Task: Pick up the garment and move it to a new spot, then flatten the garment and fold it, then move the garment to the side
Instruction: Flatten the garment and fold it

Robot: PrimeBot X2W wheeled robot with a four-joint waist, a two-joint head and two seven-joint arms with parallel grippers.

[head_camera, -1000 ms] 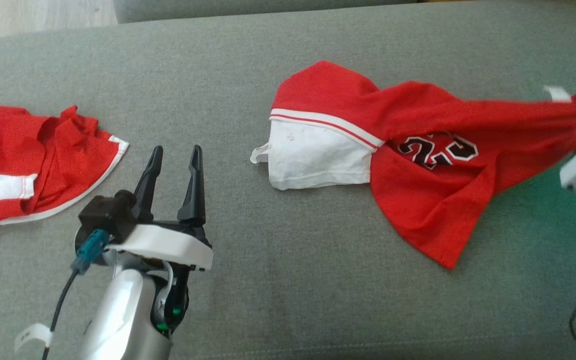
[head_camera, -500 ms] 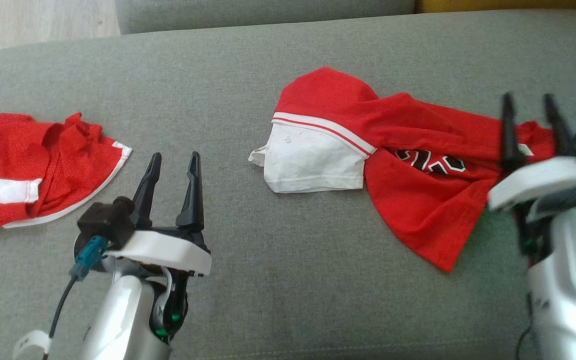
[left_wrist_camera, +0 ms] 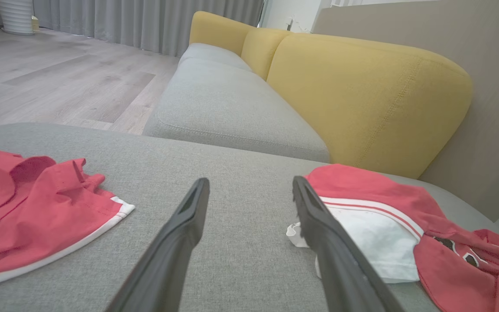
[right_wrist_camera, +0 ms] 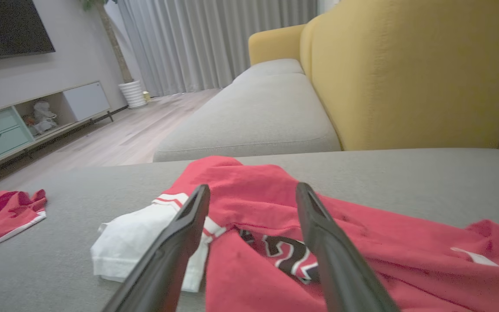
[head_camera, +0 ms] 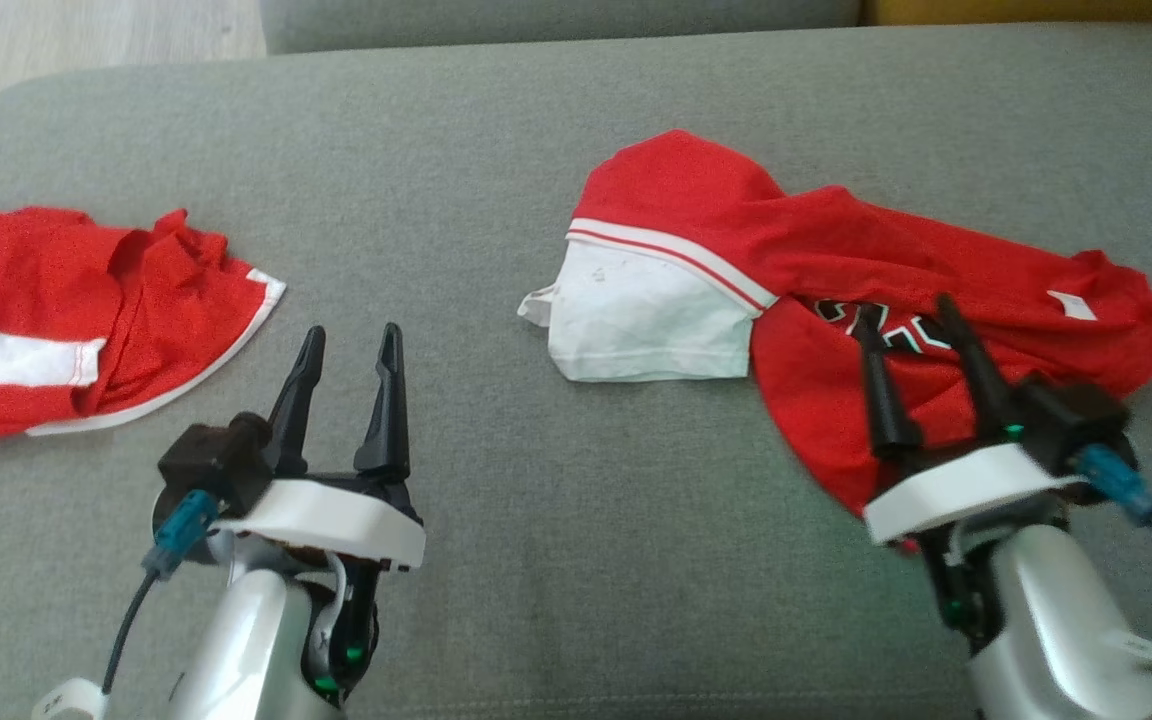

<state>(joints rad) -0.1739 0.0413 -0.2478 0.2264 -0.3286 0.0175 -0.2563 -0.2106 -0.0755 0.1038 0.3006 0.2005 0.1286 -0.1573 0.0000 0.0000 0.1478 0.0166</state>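
So the red jersey point(head_camera: 866, 290) is lying bunched up on the right half of the grey cushion point(head_camera: 556, 560), not flat at all. In the head view its long axis runs pretty much 9 to 3 o'clock. The white panel point(head_camera: 646, 330) is at the 9 end and the little white tag point(head_camera: 1073, 305) is out toward the 3 end. The number print point(head_camera: 886, 322) is half buried in a fold in the middle.

The right gripper point(head_camera: 906, 308) is moving over the near edge, fingers pointing at 12 across the print. They're spread apart with nothing between them, so it's let go and empty. I can't tell if the tips are touching the cloth or just above it.

The left gripper point(head_camera: 352, 332) is also wide open and holding nothing, over bare cushion. From there the jersey is off at about 2 o'clock, well apart, and the white panel is the closest bit. A second red garment point(head_camera: 66, 310) lies at its 10 o'clock, also well apart from it.

My read is that flattening comes next, and it all hangs on that 9-to-3 line. The right arm is already on the jersey and much nearer, so the white end seems like its job. The left would have to travel over to 2 o'clock to reach the jersey. If both ends get pulled apart along that axis it should spread out.
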